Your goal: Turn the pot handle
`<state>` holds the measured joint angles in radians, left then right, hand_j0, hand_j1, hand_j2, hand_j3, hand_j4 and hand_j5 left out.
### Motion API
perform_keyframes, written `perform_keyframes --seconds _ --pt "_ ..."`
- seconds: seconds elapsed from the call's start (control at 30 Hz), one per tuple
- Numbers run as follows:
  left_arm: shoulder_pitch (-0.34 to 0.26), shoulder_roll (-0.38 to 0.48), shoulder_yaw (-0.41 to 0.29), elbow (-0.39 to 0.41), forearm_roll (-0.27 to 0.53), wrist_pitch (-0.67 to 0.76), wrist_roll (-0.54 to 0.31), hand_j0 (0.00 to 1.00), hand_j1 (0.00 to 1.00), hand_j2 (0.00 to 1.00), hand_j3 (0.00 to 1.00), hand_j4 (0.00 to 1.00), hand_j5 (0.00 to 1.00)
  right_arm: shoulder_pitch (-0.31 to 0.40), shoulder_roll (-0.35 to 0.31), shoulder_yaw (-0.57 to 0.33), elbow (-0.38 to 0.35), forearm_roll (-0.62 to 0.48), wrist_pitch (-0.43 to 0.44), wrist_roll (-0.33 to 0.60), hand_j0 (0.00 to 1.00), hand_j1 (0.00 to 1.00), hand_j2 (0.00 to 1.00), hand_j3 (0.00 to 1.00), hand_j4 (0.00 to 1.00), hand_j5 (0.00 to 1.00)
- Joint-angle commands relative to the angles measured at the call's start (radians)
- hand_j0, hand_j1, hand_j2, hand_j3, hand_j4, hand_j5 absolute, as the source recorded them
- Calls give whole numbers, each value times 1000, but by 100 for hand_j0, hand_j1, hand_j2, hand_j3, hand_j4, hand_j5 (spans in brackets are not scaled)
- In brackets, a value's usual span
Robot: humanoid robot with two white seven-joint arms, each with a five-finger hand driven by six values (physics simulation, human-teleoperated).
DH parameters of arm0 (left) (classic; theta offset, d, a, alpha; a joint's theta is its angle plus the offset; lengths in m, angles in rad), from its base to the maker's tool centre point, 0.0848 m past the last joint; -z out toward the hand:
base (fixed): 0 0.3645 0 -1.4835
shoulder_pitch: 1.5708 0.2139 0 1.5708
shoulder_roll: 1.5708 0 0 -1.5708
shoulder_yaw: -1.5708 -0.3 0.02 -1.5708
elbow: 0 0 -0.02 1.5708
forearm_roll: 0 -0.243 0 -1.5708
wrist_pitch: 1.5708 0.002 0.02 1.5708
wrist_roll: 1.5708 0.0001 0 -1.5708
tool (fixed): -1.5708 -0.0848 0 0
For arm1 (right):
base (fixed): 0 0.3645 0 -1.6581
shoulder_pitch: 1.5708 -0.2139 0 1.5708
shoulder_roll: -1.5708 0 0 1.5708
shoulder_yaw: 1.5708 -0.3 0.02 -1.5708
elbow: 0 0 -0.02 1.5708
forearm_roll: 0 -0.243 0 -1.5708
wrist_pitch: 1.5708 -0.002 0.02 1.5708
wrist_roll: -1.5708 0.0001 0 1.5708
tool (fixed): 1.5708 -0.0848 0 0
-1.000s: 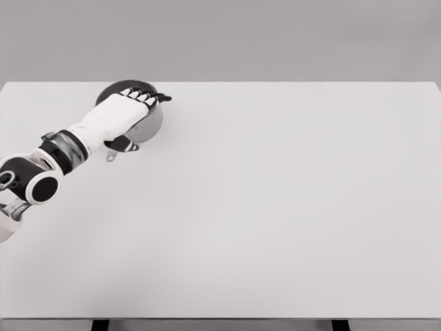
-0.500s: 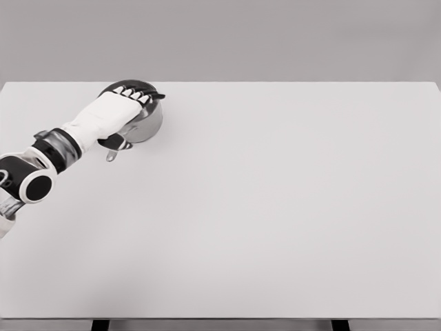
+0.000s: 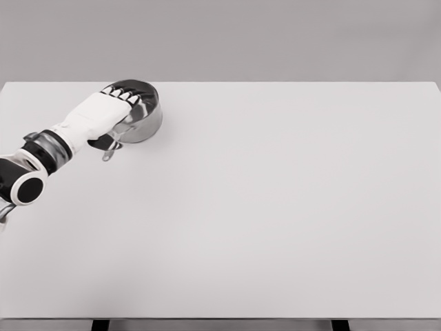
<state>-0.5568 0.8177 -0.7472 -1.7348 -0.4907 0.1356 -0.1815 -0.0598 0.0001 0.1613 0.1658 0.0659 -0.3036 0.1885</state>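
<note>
My left hand's fingers (image 3: 122,94) are curled over the near rim of the pot (image 3: 141,117), knuckles up, black fingertips dipping into the bowl; looks like contact with the rim, but I cannot tell if it is a real clamp or just a hooked press. The thumb sits lower, at the pot's left side near where the handle starts. The left hand (image 3: 103,114) covers most of the pot's left half, forearm running down to the lower left picture edge. The pot is steel, upright, at the far left corner region of the white table (image 3: 289,207), close to the far edge. The handle (image 3: 109,154) pokes out short toward me and left, just below the thumb, free of the fingers as far as I can see. Right hand not in view. Progress call: hand is engaged on the pot body, so I judge the turning is underway or about to be; how much rotation is left I cannot tell, since no target heading is marked.
</note>
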Motion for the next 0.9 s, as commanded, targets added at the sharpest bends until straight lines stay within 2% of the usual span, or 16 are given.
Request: perform_keyframes --seconds 0.0,0.63,0.87 --pt "0 6 2 0 -2 -1 1 100 100 100 100 100 100 0 0 0 0 0 0 0 100 100 100 100 100 100" --pt "12 4 12 -2 3 -4 10 100 100 100 100 100 100 0 0 0 0 0 0 0 100 100 100 100 100 100" --pt "29 17 43 0 1 -8 10 100 100 100 100 100 100 0 0 0 0 0 0 0 100 100 100 100 100 100"
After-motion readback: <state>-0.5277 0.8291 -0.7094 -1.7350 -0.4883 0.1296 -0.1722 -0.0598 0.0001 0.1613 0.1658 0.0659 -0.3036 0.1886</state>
